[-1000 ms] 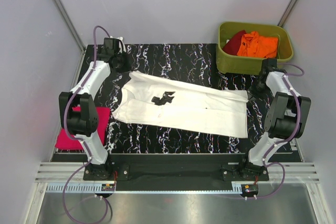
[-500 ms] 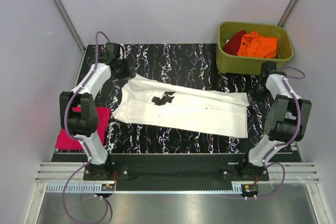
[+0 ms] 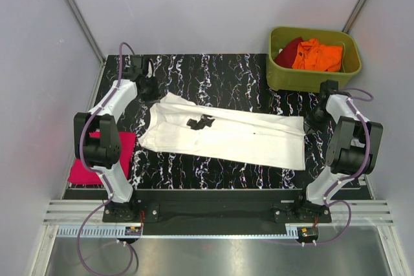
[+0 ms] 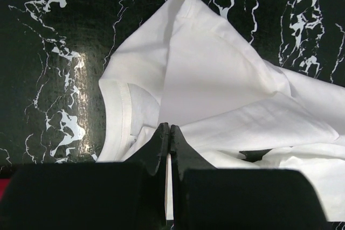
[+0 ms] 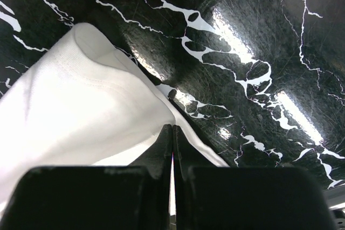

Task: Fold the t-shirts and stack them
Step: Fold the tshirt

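Observation:
A white t-shirt with a small black chest print lies spread across the black marble table, collar to the left. My left gripper is shut on the shirt's far shoulder, and the cloth tents up toward its tips beside the collar. My right gripper is shut on the far hem corner, where the cloth curls up in a fold. A magenta-pink t-shirt lies folded at the table's left edge, partly behind the left arm.
An olive-green tub stands at the back right, holding an orange shirt and a dark red one. Grey walls close in on both sides. Bare marble shows behind the white shirt.
Both grippers have crept toward the near side, drawing the shirt's far edge with them. The far edge has bunched inward and the black print now looks smaller, partly folded over.

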Controlling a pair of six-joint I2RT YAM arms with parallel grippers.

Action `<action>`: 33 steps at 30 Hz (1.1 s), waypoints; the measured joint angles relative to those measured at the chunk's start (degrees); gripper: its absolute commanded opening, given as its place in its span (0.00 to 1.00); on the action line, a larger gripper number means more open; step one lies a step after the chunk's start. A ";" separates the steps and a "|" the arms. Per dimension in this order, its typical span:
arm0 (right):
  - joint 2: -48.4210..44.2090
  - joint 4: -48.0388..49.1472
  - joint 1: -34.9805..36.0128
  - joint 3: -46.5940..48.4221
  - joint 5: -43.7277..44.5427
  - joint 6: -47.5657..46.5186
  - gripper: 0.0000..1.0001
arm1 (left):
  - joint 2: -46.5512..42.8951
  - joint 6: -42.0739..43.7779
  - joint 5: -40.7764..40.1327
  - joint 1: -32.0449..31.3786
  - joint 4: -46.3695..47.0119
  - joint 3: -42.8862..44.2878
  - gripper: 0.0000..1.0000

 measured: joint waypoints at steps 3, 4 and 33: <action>0.00 0.00 0.00 -0.59 -0.02 0.04 0.01 | 0.00 0.00 -0.70 0.00 -0.94 -0.22 0.00; 0.00 0.04 0.00 -0.90 -0.02 0.09 0.02 | 0.00 0.00 -0.87 0.00 -0.96 -0.31 0.00; 0.00 -0.33 0.00 -3.52 0.00 0.44 0.08 | -2.84 -0.02 -2.10 -0.07 -1.40 -7.82 0.00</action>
